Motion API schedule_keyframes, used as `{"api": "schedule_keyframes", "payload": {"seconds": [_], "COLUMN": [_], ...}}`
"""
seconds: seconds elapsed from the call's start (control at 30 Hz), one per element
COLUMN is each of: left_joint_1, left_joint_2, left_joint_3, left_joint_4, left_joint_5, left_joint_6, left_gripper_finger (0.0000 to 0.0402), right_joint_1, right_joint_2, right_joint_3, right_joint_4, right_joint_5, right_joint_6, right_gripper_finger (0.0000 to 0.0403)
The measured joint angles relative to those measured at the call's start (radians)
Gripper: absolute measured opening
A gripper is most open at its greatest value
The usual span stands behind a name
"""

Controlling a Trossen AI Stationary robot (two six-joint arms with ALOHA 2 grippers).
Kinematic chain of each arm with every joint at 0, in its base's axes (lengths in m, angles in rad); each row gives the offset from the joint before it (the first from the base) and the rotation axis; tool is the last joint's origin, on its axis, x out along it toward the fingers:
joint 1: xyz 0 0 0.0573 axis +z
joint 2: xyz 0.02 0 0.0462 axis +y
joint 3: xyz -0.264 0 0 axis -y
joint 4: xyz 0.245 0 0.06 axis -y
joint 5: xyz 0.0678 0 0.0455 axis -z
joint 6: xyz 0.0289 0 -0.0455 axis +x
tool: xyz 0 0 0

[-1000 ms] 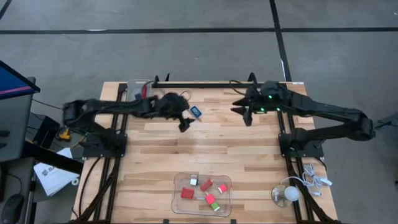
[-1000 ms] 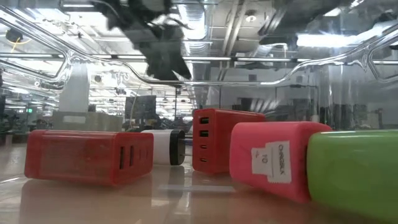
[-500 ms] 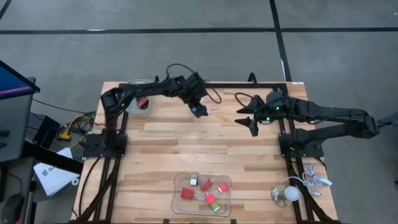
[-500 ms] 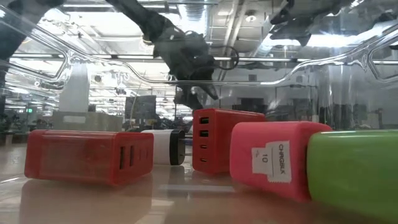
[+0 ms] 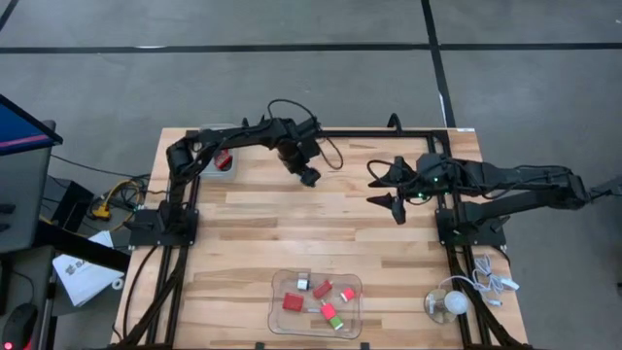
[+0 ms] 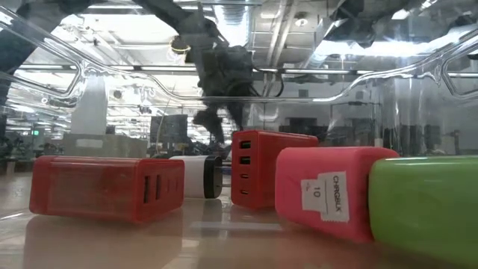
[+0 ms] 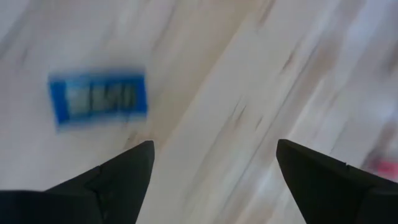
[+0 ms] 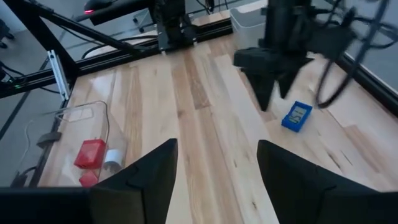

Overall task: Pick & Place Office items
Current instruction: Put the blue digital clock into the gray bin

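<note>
A blue piece with a pale centre (image 8: 296, 116) lies flat on the wood near the table's far edge. In the left wrist view the blue piece (image 7: 98, 98) sits off to one side of my open left gripper (image 7: 212, 149), not between the fingers. My left gripper (image 5: 308, 177) hangs just above it, pointing steeply down, and covers it in the high view. My right gripper (image 5: 387, 192) stands open and holds nothing, to the right of it and higher. Red blocks (image 6: 104, 187), a white piece (image 6: 194, 175) and a green piece (image 6: 426, 205) lie in the clear tray (image 5: 277, 316).
A pale bin (image 5: 216, 146) at the far left corner holds a red item (image 5: 224, 161). A white bulb with a cable (image 5: 447, 303) lies at the near right corner. Bare wood stretches between the arms and the near tray.
My left arm has swung toward the table's far edge and right, coming over the blue piece, and its gripper has tipped steeply down and sunk a little, staying open. My right gripper has drifted slightly toward the near edge, and its fingers stand wider apart.
</note>
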Motion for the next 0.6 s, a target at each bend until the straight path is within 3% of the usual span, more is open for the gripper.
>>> {"api": "schedule_keyframes", "payload": {"seconds": [0.17, 0.37, 0.53, 0.6], "left_joint_1": [-0.053, -0.053, 0.004, 0.025], "left_joint_2": [-0.032, -0.068, -0.012, 0.011], "left_joint_3": [0.018, 0.022, 0.042, 0.065], "left_joint_4": [-0.176, -0.111, -0.084, -0.076], "left_joint_5": [-0.122, -0.259, -0.243, -0.180], "left_joint_6": [0.065, 0.069, 0.045, 0.046], "left_gripper_finger": [0.0329, 0.0337, 0.0337, 0.0337], "right_joint_1": [0.010, 0.008, 0.009, 0.011], "right_joint_2": [0.000, 0.000, 0.000, 0.000], "right_joint_3": [0.000, 0.001, 0.001, 0.001], "right_joint_4": [0.000, 0.002, 0.018, 0.028], "right_joint_5": [0.002, 0.020, 0.020, 0.020], "right_joint_6": [-0.001, -0.009, -0.004, -0.003], "right_gripper_finger": [0.0214, 0.0214, 0.0214, 0.0214]}}
